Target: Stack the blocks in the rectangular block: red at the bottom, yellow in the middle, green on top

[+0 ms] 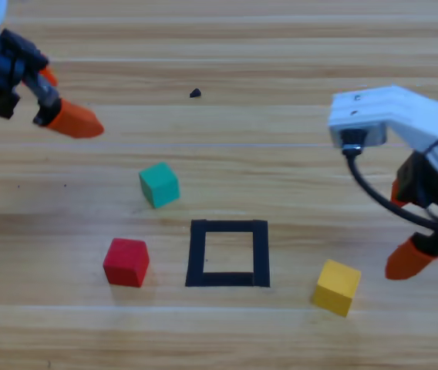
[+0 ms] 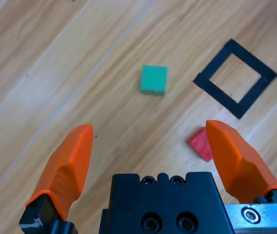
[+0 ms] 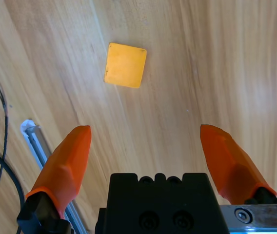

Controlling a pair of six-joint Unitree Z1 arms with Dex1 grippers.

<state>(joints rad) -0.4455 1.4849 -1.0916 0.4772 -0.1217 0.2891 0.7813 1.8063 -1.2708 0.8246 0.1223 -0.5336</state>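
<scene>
Left gripper (image 1: 69, 116): hanging at the upper left of the table, jaws standing spread wide with nothing between them; well apart from every cube.
Red cube (image 1: 126, 262): matte, sitting flat on the wood, left of the outline and near it but not touching; the left wrist view is catching only part of it (image 2: 200, 144) behind one orange jaw.
Green cube (image 1: 159, 185): teal, turned slightly askew, lying up and left of the outline; bare wood showing all round it.
Rectangular block (image 1: 227, 253): black tape outline, near-square, nothing lying inside; open wood on all four sides.
Yellow cube (image 1: 335, 287): turned askew, resting right of the outline and slightly lower, apart from the tape.
Right gripper (image 1: 410, 259): hovering just right of the yellow cube, not touching it; jaws gaping wide and holding nothing, the cube (image 3: 125, 65) showing ahead of them.
Table (image 1: 281, 339): bare planks running along the near edge.
</scene>
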